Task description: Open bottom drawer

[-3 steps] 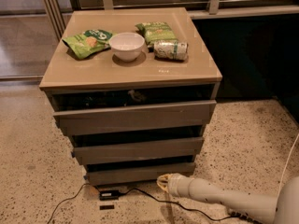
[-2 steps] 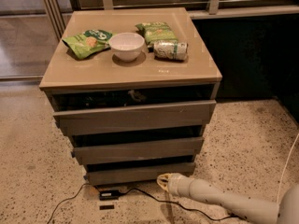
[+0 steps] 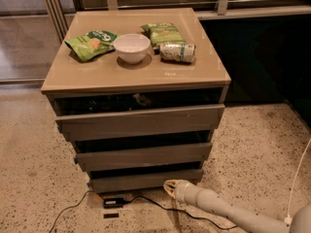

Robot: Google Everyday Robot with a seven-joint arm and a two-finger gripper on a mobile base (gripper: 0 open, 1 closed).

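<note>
Bottom drawer [image 3: 141,181], the lowest and narrowest-looking of three grey-brown flat fronts with no handle, sits low by the speckled floor. The pale cream claw [image 3: 170,187] is just beside its right end, near the lower corner. The claw has crept a tiny bit closer to that front than it was a moment ago. The drawer itself has not moved. So I think the pulling has not started, and the claw is only getting into place.

The claw is clenched, but I cannot tell if it touches the front. Behind it, the long grey-white arm [image 3: 228,212] runs off the bottom right edge. A small black box [image 3: 114,203] lies on the floor nearby. Up on the tan table [image 3: 146,76] are a white round bowl [image 3: 131,47], two green snack bags [image 3: 91,43] and a can [image 3: 178,52] lying down. The gaps above the drawers are too dark to see inside.
</note>
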